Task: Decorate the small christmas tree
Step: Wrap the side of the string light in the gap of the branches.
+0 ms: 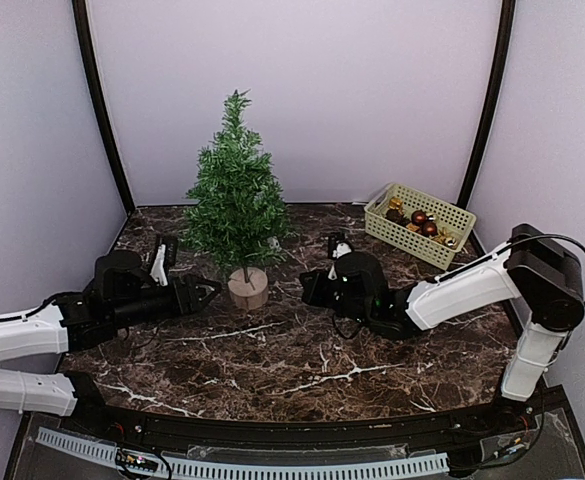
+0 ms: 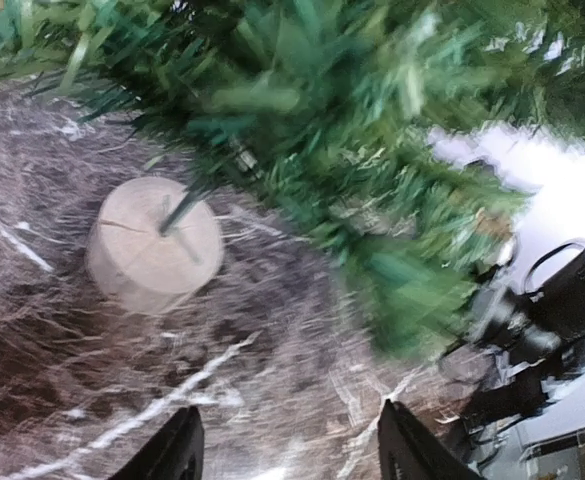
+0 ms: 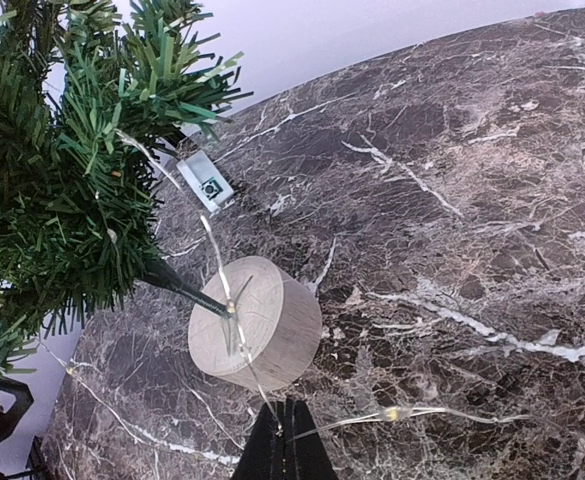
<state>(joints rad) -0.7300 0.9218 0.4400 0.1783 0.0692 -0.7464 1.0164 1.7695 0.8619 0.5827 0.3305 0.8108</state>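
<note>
The small christmas tree (image 1: 236, 198) stands left of centre on its round pale stump base (image 1: 248, 287). My left gripper (image 1: 212, 292) is open and empty, just left of the base; its view is blurred, showing the base (image 2: 152, 243) and branches (image 2: 352, 120) ahead of the gripper (image 2: 292, 455). My right gripper (image 1: 307, 288) is just right of the base. In the right wrist view the right gripper (image 3: 288, 432) is shut on a thin wire light string (image 3: 234, 315) that runs over the base (image 3: 257, 322) into the branches (image 3: 62, 190).
A pale green basket (image 1: 452, 215) holding brown and gold baubles (image 1: 419, 220) sits at the back right. A small white box (image 3: 204, 182) on the string lies behind the tree. A lit bulb (image 3: 392, 412) hangs on the string above the dark marble table (image 1: 302, 370).
</note>
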